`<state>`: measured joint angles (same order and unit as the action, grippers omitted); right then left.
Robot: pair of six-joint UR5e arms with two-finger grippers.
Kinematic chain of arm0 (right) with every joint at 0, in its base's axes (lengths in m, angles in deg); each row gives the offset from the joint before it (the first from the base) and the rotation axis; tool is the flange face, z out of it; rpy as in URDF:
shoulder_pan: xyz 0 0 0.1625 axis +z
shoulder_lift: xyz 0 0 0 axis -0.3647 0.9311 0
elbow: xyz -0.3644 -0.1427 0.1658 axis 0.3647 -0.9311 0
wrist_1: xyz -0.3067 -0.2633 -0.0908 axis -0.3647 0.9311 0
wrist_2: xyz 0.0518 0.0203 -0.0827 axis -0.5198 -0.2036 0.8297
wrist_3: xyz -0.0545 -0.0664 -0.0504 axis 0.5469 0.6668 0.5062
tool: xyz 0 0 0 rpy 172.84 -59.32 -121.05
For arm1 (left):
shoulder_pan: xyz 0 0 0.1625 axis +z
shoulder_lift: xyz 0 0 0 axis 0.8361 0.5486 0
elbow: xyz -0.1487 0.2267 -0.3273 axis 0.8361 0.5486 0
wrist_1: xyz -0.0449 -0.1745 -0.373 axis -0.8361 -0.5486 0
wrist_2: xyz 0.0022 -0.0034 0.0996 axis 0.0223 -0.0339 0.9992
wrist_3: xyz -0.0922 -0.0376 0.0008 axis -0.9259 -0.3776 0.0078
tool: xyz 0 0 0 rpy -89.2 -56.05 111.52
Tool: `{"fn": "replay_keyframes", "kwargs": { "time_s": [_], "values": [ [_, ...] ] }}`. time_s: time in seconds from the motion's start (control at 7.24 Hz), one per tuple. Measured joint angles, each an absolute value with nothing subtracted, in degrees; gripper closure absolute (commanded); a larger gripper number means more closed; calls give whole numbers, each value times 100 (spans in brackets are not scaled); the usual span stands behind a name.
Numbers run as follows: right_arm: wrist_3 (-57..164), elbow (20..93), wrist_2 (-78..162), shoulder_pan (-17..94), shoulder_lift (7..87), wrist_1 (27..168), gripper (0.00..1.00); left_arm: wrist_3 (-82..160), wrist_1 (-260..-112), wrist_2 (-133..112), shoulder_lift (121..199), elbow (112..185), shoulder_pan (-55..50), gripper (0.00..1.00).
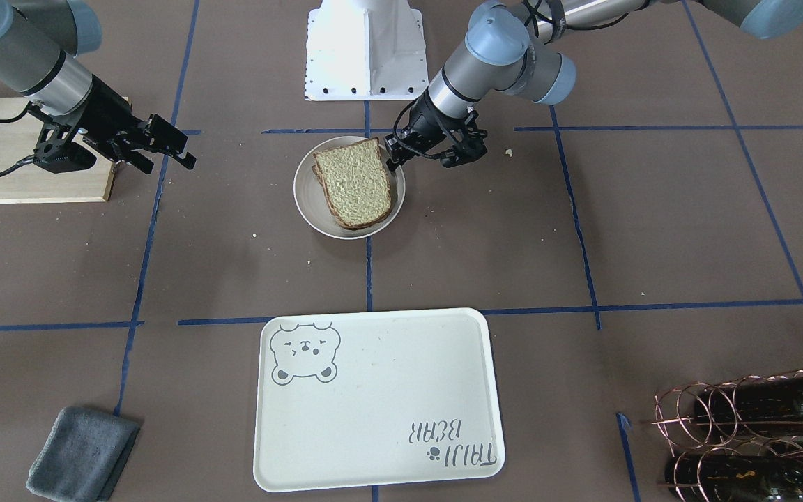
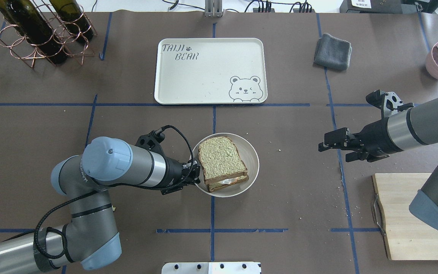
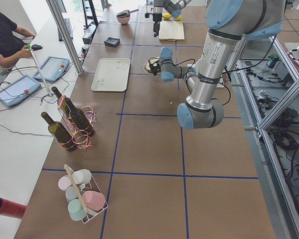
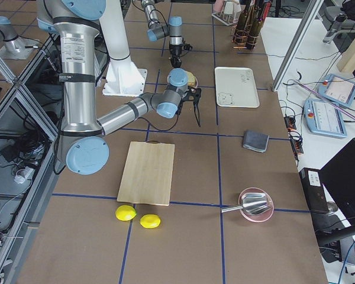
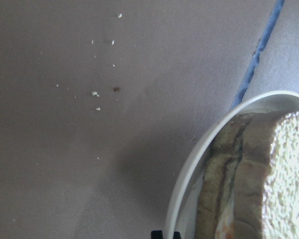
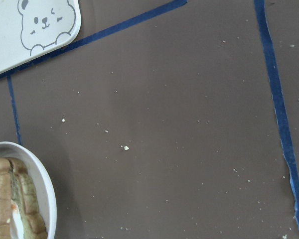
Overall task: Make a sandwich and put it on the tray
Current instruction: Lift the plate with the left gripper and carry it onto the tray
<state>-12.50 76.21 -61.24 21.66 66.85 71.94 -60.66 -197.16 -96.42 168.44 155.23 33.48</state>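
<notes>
Sandwich [image 2: 222,161] sits assembled on the plate [image 2: 252,154] at frame centre, left end effector [image 2: 197,176] apparently pinched onto its rim, right end effector [image 2: 332,149] spread empty; next, probably lifting it level to the tray [image 2: 211,76] at upper centre.

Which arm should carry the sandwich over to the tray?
Left. The left tool sits at the rim of the plate, right beside the sandwich. The right tool hangs off near the cutting board, well apart from the plate. The tray is empty.
</notes>
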Motion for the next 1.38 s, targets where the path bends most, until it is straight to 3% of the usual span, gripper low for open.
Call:
{"fn": "replay_keyframes", "kwargs": {
  "time_s": [0.41,0.97,1.38],
  "values": [
    [-1250,7700,-6131,2176,6825,7187,0,-6946,-19690,-9236,17512,15037,2828,100],
    [-1250,7758,-6126,2177,6889,7187,0,-7508,-19687,-8549,18838,12867,2130,100],
    [-1250,7783,-6122,2169,6911,7187,0,-7727,-19716,-8524,19017,12252,2066,100]
  ]
}}
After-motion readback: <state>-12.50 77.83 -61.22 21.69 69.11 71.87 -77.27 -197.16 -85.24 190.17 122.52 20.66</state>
